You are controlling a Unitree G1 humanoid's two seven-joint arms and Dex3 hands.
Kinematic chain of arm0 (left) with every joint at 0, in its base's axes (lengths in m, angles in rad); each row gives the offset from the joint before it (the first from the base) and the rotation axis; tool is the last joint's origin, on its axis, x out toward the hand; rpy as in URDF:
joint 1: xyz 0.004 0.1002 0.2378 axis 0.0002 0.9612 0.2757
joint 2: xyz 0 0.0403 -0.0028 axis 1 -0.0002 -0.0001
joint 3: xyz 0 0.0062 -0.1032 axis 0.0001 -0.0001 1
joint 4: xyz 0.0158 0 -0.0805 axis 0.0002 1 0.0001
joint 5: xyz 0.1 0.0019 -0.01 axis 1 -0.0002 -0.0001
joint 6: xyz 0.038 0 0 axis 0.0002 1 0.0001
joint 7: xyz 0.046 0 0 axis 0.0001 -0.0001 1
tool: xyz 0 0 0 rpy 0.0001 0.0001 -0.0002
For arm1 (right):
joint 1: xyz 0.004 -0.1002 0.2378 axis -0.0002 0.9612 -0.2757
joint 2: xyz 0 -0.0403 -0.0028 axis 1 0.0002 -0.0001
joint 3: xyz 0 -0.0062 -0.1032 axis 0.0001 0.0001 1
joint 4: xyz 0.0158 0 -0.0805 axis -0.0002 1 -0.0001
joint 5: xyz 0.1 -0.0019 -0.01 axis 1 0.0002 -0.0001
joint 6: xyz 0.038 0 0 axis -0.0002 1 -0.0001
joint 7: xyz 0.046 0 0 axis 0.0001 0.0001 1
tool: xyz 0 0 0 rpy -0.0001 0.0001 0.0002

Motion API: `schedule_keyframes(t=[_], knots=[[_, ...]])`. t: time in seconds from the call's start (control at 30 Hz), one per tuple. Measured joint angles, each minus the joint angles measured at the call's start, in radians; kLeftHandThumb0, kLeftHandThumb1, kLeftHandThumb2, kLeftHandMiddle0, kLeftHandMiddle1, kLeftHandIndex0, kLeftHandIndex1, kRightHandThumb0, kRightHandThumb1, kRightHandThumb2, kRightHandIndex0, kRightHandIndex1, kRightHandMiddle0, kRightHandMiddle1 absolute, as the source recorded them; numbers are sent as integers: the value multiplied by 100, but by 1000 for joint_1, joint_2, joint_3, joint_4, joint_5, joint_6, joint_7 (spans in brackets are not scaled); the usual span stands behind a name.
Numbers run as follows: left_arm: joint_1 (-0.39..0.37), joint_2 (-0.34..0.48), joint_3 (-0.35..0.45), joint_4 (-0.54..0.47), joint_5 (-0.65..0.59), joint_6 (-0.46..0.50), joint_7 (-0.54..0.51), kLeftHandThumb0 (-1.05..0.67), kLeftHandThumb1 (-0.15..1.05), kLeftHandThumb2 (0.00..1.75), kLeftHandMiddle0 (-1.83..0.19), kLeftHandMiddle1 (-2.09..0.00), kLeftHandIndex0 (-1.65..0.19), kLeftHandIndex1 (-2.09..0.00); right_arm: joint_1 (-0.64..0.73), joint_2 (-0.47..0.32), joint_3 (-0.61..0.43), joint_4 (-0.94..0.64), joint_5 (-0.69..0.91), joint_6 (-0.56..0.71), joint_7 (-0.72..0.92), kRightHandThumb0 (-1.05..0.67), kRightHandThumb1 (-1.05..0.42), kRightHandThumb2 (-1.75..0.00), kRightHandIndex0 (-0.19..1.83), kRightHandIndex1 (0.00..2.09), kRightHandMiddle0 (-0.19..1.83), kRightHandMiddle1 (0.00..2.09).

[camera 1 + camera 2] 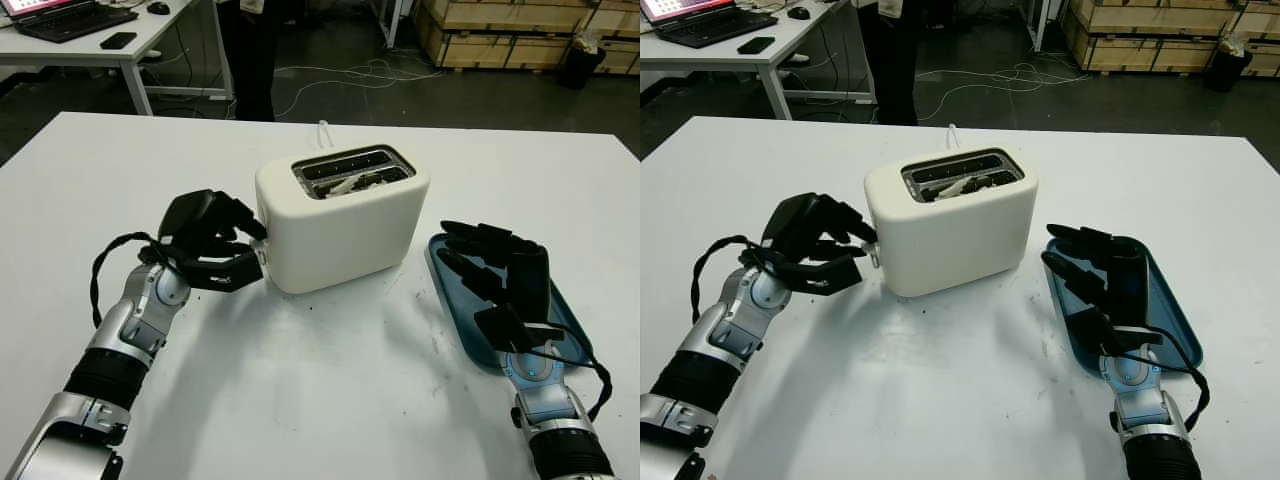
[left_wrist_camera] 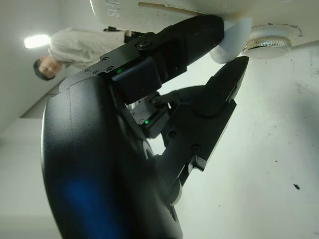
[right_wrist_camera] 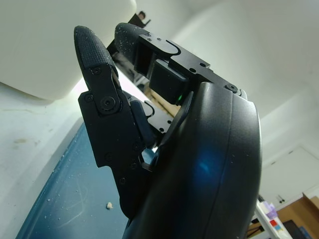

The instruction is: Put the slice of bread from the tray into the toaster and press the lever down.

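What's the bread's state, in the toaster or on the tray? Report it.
In. The bread sits in a slot of the toaster; the tray holds crumbs. The left hand is at the lever.

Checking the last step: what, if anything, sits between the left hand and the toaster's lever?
Nothing visible. The left hand is at the toaster end, a finger already on the white lever. Right hand is open over the tray.

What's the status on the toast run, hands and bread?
Left hand at the toaster end, fingertip on the lever. Right hand open over the blue tray. Bread already in the slot. Nothing in the way.
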Motion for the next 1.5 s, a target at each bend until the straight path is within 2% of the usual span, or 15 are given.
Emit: schedule_keyframes(t=[0.2, 0.4, 0.7, 1.07, 1.23, 1.33, 1.37, 1.4, 1.43, 1.5], knots=[[6, 9, -14, -28, 0, 31, -1, -14, 80, 0, -110, -70, -128, -1, 0, 0, 0, 0, 0, 0, 0, -64, -80, 0, 123, 7, 114, 0], [-6, 54, -49, -65, 2, 51, -10, -15, 77, 0, -111, -73, -128, -1, 0, 0, 0, 0, 0, 0, 0, -66, -81, 0, 123, 7, 114, 0], [-92, 122, -97, -31, 2, 17, -128, -12, 75, 1, -121, -78, -130, -1, 0, 0, 0, 0, -1, -3, -6, -66, -81, 0, 124, 7, 115, 0], [-114, 126, -106, 7, 0, -18, -131, -13, 73, 1, -120, -70, -130, -1, 0, 0, 0, 0, 0, -4, -6, -64, -80, 0, 124, 6, 114, 0], [-116, 126, -107, 11, 0, -22, -131, -11, 72, 0, -125, -72, -131, -1, 0, 0, 0, 0, 0, -4, -6, -63, -79, 0, 124, 6, 114, 0], [-103, 122, -121, -4, 48, -23, -59, -14, 72, 1, -118, -70, -131, -1, 0, 0, -1, 0, 0, -4, -6, -62, -79, 0, 125, 6, 115, 0], [-93, 108, -125, -1, 74, -19, -6, -15, 75, 1, -113, -81, -131, -1, 0, 0, -2, 0, 0, -4, -6, -62, -79, 0, 125, 6, 115, 0], [-83, 86, -125, 12, 90, -7, 56, -15, 80, 1, -102, -100, -127, 0, 0, 0, -2, 1, 0, -4, -6, -62, -79, 0, 126, 6, 115, 0], [-75, 61, -125, 30, 95, 7, 114, -14, 82, 1, -94, -106, -123, 0, 0, 0, -2, 1, 0, -4, -6, -62, -78, 0, 126, 7, 115, 0], [-69, 9, -123, 75, 94, 47, 211, -10, 85, 0, -90, -84, -117, 0, 0, 0, -2, 2, 0, -4, -6, -61, -78, 0, 125, 6, 115, 0]])
